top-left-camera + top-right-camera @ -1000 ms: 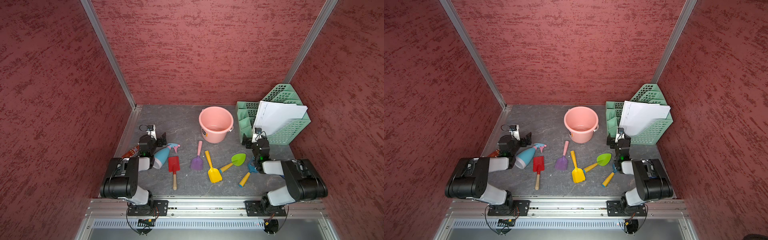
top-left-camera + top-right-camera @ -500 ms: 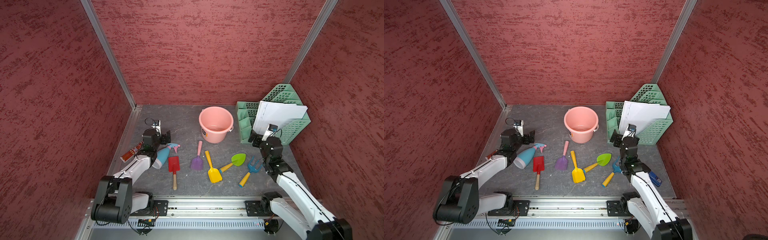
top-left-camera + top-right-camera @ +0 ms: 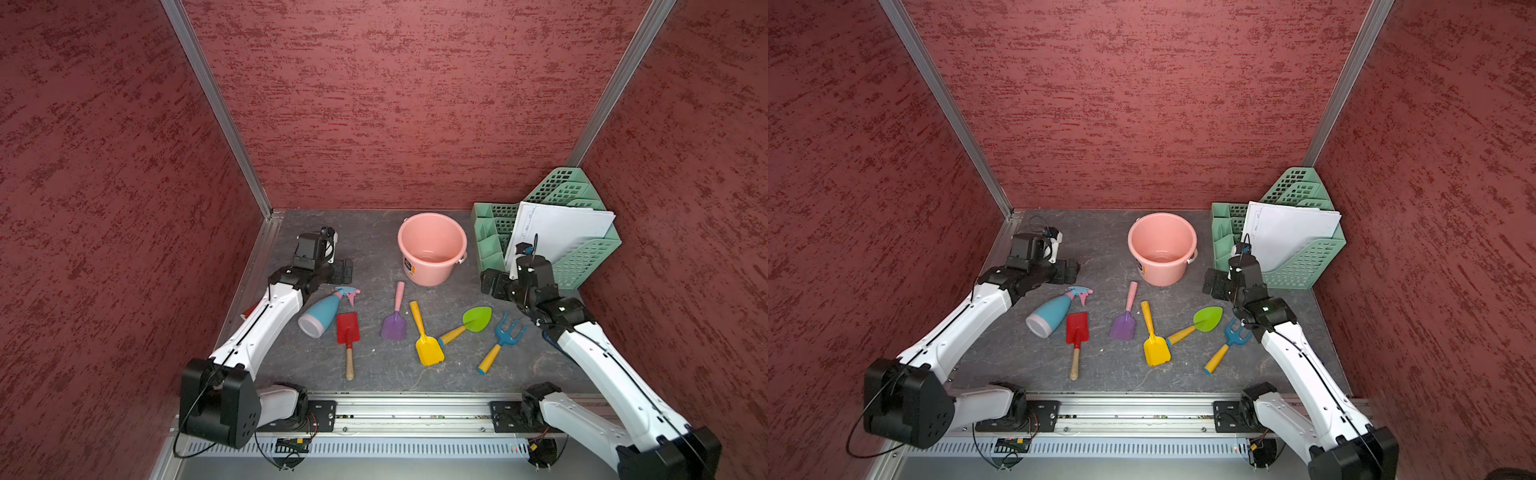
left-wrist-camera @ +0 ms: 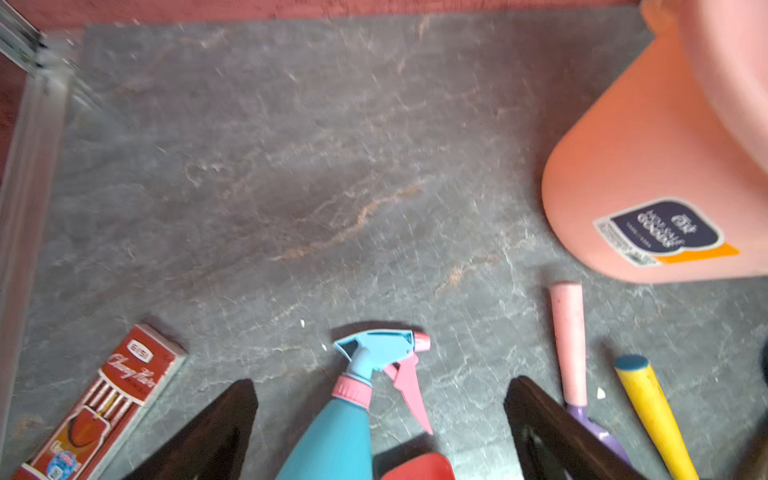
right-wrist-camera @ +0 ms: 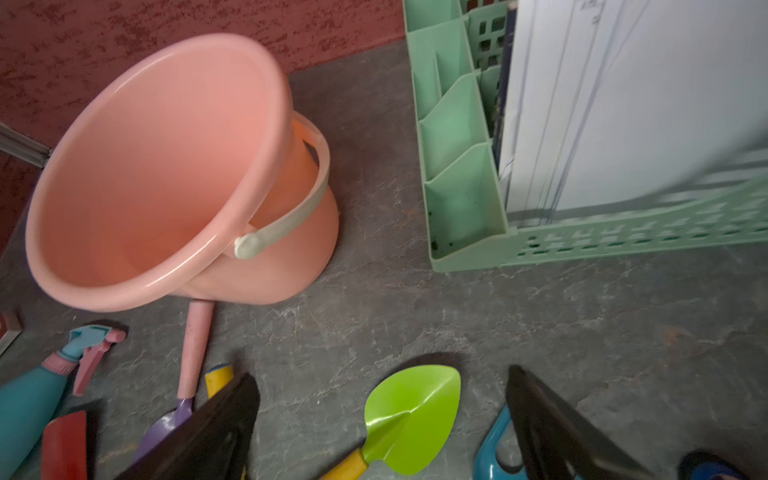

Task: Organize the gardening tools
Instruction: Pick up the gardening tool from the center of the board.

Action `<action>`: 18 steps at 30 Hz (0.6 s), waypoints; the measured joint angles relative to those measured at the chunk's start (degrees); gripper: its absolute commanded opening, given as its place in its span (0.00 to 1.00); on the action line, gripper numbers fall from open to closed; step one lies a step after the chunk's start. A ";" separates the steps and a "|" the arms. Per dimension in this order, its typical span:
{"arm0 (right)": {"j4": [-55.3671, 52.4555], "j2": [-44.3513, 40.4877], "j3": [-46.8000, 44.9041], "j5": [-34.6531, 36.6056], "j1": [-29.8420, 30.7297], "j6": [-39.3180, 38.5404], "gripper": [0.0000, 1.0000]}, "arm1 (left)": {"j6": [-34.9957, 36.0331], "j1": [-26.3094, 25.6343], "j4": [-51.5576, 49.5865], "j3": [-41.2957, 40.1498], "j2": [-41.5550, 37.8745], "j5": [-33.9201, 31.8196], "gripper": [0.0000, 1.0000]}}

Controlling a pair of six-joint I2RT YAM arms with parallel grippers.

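Grey stone-patterned tabletop (image 3: 374, 376) between red walls carries everything. Nearest the robot, six tools lie flat in a loose row in front of the bucket (image 3: 430, 272). None is inside it yet. Straight before it lie the purple scoop (image 3: 394, 326), its pink handle almost reaching the bucket's base, and the yellow shovel (image 3: 428, 351). Toward the left arm's side lie the red spade (image 3: 348, 332) and the spray bottle (image 3: 322, 313), which is tipped over. Toward the right arm's side lie the green trowel (image 3: 476, 320) and the blue claw (image 3: 505, 334).

Farther back, level with the bucket, each arm hangs over its own side's tools. The left gripper (image 3: 344, 270) has its jaws spread and holds nothing. Its fingers (image 4: 216, 428) frame the bottle's neck, probably lining up a grasp there. The right gripper (image 3: 492, 284) is likewise spread and empty, its fingers (image 5: 216, 428) framing the trowel's blade.

The bucket stands upright and empty, likely the intended container. Beside it on the right arm's side, against the back wall, the green rack (image 3: 582, 257) holds papers.
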 measured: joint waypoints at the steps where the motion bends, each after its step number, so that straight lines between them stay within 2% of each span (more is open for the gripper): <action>1: -1.29 0.26 0.46 -1.20 0.28 0.61 0.98 | -0.04 -0.02 -2.29 0.96 1.46 0.57 0.94; 8: -10.25 2.51 2.82 -8.74 2.45 4.96 0.98 | 0.07 -0.09 -16.04 7.72 11.58 2.80 0.87; 18: -14.73 2.91 4.44 -13.79 4.04 9.68 0.98 | 1.36 -0.11 -24.33 12.92 22.56 2.67 0.77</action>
